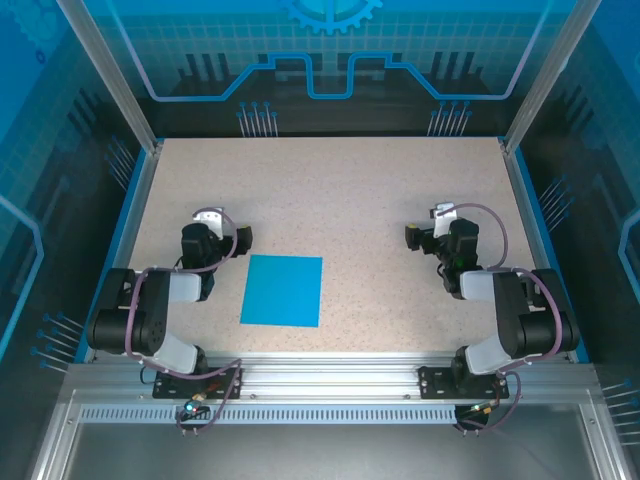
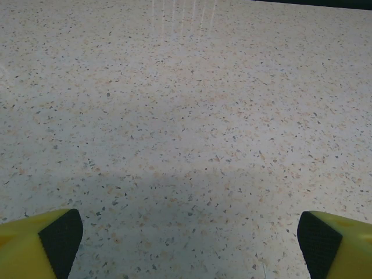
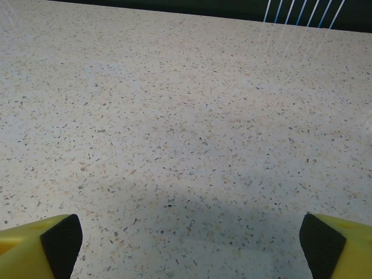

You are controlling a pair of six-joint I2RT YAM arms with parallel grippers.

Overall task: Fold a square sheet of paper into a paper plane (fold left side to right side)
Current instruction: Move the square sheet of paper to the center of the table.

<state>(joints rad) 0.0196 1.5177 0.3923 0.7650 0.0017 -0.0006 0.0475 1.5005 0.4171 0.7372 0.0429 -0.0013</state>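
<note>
At the near edge, the left arm (image 1: 150, 315) and right arm (image 1: 520, 320) sit folded back over their bases. Just beyond them, a little left of the middle of the speckled surface (image 1: 350, 190), the square sheet of paper (image 1: 282, 290) lies flat and unfolded, with no edge or corner lifted. Farther on, the left jaws hover near its far-left corner. The right jaws are well apart from it, off to the right. Both pairs stand wide: in each wrist view the black pads (image 2: 61, 241) sit at opposite borders with bare surface between them.

The sheet looks very light, thin and limp. It will probably slide on this smooth top before it lifts, and it will crease at any hard pinch. The left edge near a corner seems the best hold, coaxed up into a lip and then pinched lightly, while the right jaws pin the right side.
</note>
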